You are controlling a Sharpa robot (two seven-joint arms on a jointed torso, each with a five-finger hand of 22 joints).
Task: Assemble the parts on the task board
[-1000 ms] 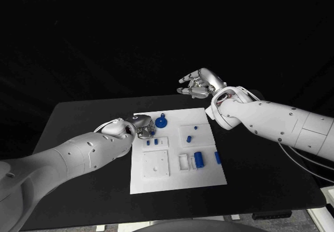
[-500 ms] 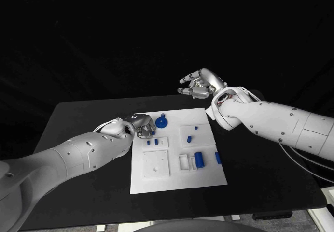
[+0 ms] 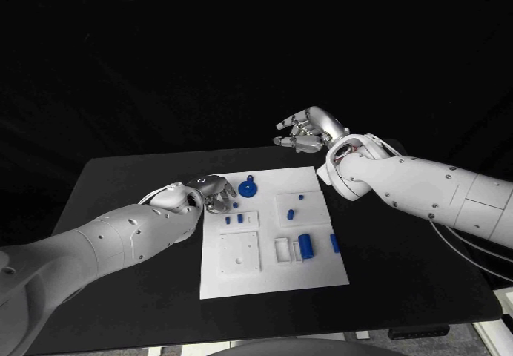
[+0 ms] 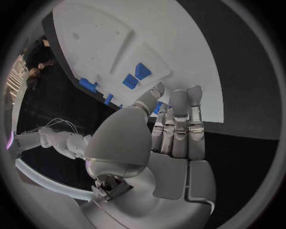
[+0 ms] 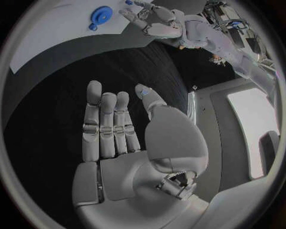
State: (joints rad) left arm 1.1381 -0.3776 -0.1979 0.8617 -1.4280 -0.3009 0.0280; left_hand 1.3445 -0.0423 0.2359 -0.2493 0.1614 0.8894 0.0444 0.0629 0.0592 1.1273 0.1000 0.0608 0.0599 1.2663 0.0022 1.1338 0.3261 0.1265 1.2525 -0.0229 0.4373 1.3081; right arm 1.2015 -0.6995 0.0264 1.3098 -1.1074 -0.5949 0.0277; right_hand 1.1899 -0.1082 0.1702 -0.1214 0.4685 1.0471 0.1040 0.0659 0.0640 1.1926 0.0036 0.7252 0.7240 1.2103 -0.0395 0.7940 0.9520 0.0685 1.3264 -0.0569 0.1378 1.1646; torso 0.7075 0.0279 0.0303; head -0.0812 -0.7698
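Note:
The white task board (image 3: 278, 274) lies mid-table. A round blue part (image 3: 248, 189) sits near its far edge, also in the right wrist view (image 5: 101, 12). Small blue parts stand in a raised block (image 3: 236, 219) and further right (image 3: 307, 245). My left hand (image 3: 205, 194) hovers at the board's far left corner. Its thumb and fingers are slightly apart, holding nothing, and a small blue part (image 4: 157, 108) sits on the board just beyond their tips. My right hand (image 3: 308, 127) is raised beyond the table's far edge, fingers spread, holding nothing.
Black table (image 3: 128, 178) surrounds the board on all sides. My right forearm (image 3: 416, 189) crosses above the table's right side. A white square plate (image 3: 239, 252) and a small white bracket (image 3: 285, 249) sit on the board's near half.
My left hand has drawn slightly back and to the left, away from the raised block. The right hand has not moved.

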